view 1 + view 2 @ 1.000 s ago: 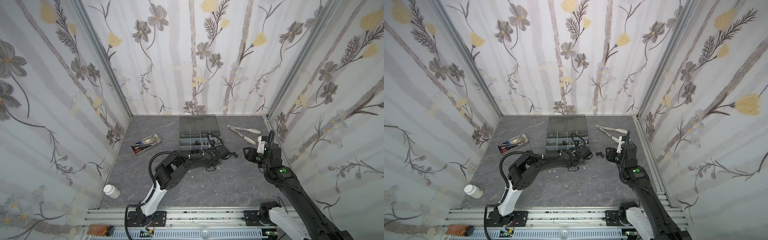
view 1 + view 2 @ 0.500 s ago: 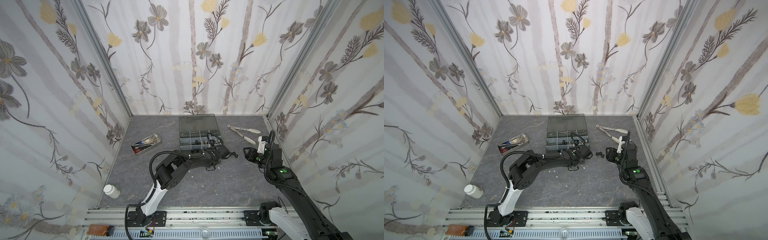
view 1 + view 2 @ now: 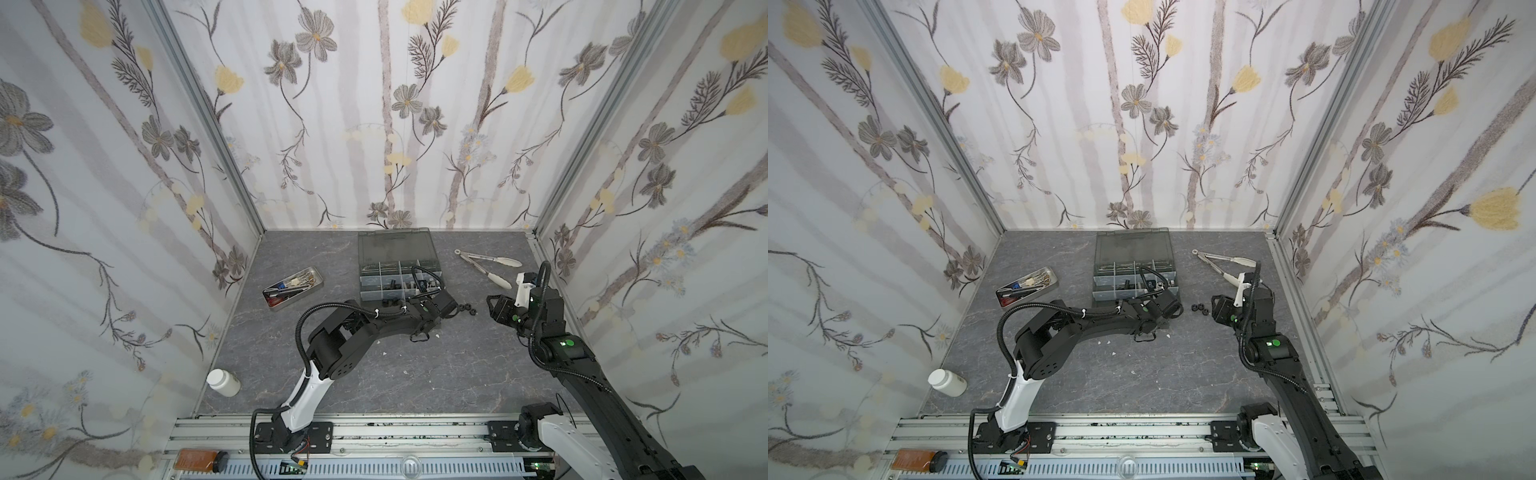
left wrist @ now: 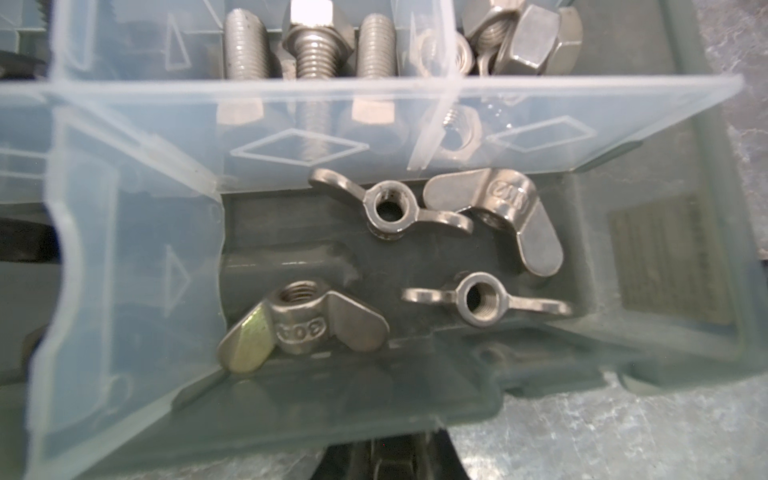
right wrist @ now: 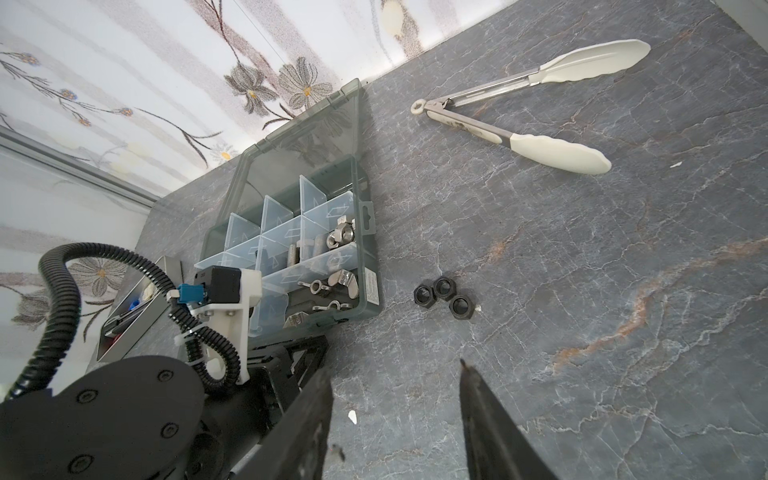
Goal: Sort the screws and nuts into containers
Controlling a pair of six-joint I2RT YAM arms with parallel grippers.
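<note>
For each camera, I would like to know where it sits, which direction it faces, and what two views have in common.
Both top views: high above the arm bases, looking down on the table, organizer box and both whole arms.
Left wrist: close over a box corner compartment with four wing nuts; only a dark sliver of the left hand.
Right wrist: low over the table, facing three black nuts, tongs; open right hand, left arm.
Shared: both wrist views show the wing nuts.

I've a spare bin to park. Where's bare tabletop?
Widest bare patch: the near middle, between left arm and right arm. Also behind the metal tray. Crowded: from organizer box to right pincer, where three black nuts lie.
</note>
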